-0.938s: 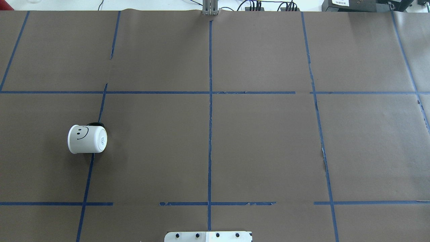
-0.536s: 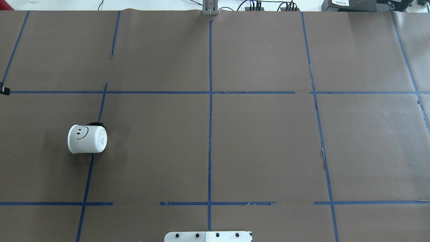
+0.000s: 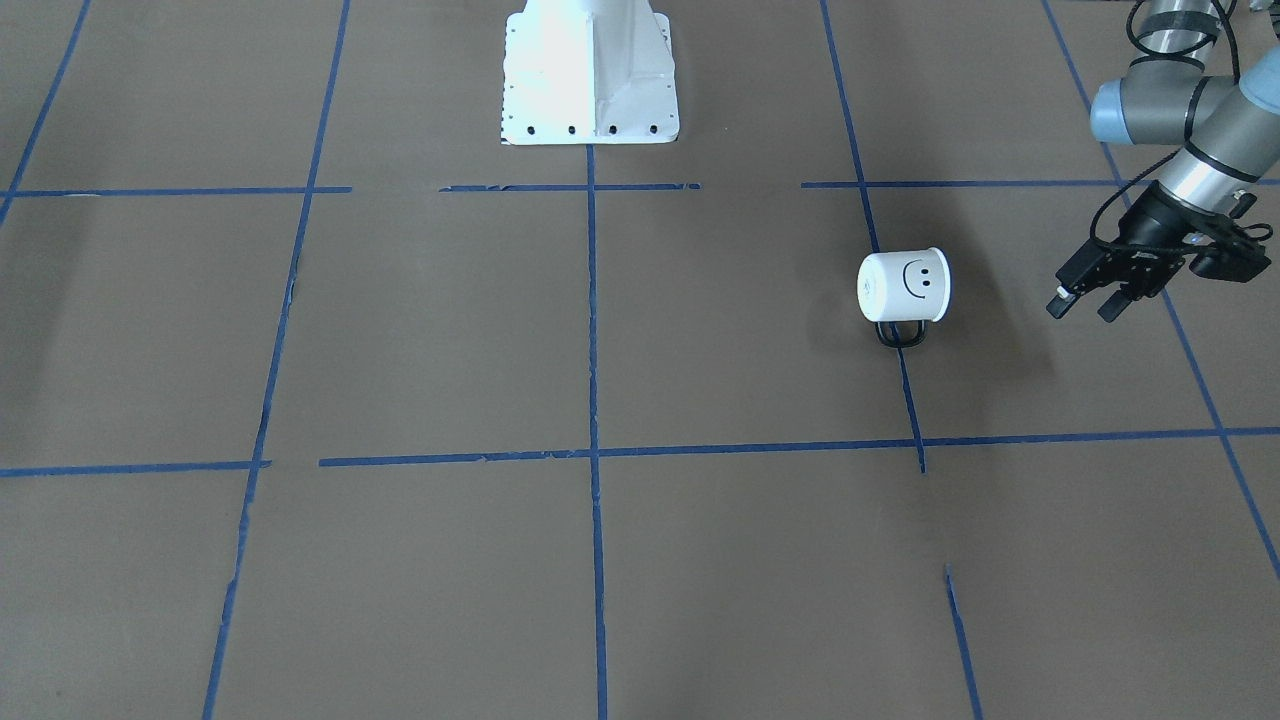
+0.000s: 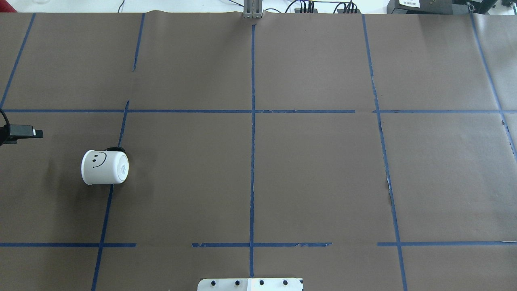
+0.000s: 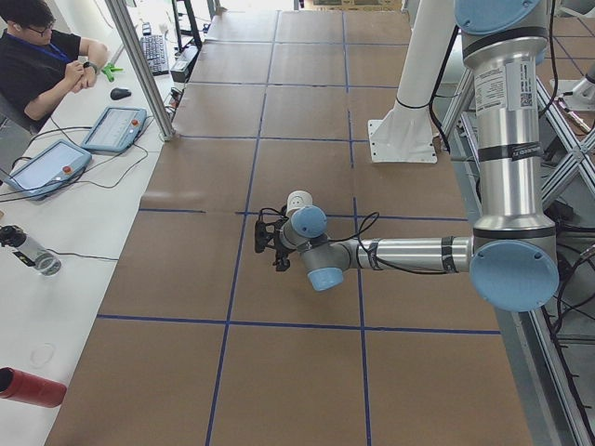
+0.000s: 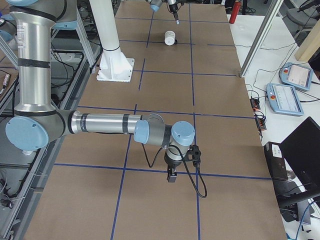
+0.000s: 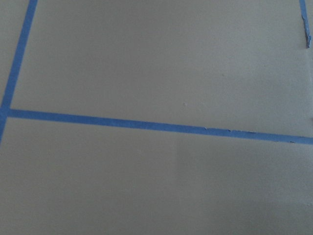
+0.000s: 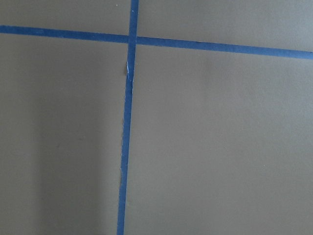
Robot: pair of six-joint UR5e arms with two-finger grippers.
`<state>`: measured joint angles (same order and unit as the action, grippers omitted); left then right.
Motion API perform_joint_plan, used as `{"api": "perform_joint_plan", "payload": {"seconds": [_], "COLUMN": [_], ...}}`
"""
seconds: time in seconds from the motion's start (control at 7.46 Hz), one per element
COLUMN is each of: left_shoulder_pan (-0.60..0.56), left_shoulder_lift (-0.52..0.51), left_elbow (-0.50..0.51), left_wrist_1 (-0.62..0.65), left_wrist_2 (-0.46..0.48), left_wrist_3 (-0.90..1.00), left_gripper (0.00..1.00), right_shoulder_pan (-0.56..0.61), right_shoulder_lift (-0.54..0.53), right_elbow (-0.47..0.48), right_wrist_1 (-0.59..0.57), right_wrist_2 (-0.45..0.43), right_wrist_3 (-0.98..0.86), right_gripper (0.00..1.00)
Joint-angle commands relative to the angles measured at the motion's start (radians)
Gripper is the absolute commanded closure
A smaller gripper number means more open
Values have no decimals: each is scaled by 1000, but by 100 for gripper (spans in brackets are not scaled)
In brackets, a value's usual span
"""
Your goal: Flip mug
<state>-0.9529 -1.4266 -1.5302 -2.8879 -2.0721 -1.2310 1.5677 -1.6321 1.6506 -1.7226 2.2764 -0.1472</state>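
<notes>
The white mug [image 4: 104, 167] with a black smiley face lies on its side on the brown paper, base toward the table's middle and black handle [image 4: 115, 150] toward the far side. It also shows in the front-facing view [image 3: 903, 287]. My left gripper [image 3: 1082, 309] hovers open and empty, apart from the mug on its mouth side. In the overhead view the left gripper [image 4: 35, 133] pokes in at the left edge. My right gripper [image 6: 171, 176] shows only in the exterior right view, low over bare paper far from the mug; I cannot tell whether it is open or shut.
Blue tape lines grid the brown paper. The white robot base plate [image 3: 590, 110] stands at the robot's edge of the table. An operators' bench with tablets [image 5: 42, 167] runs along the far side.
My left gripper has come further into the overhead view from the left edge, moving toward the mug. The mug has not moved.
</notes>
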Motion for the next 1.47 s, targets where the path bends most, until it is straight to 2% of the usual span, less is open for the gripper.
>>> {"api": "perform_joint_plan", "payload": {"seconds": [0.0, 0.4, 0.67, 1.21, 1.34], "left_shoulder_pan": [28, 68, 118, 204, 207], "left_shoulder_lift": [9, -40, -93, -175, -175], "left_elbow": [56, 59, 122, 157, 157], "left_wrist_1": [-404, -511, -513, -528, -528], "left_wrist_2": [-151, -131, -25, 27, 24], "left_wrist_3": [-143, -196, -196, -277, -278], "left_gripper": [1, 2, 2, 2, 7], "right_shoulder_pan": [0, 0, 0, 2, 0], "right_shoulder_lift": [0, 0, 0, 0, 0], "right_elbow": [0, 0, 0, 0, 0], "right_wrist_1": [0, 0, 0, 0, 0], "right_wrist_2": [0, 0, 0, 0, 0], "right_wrist_3": [0, 0, 0, 0, 0], "right_gripper": [0, 0, 0, 0, 0]}}
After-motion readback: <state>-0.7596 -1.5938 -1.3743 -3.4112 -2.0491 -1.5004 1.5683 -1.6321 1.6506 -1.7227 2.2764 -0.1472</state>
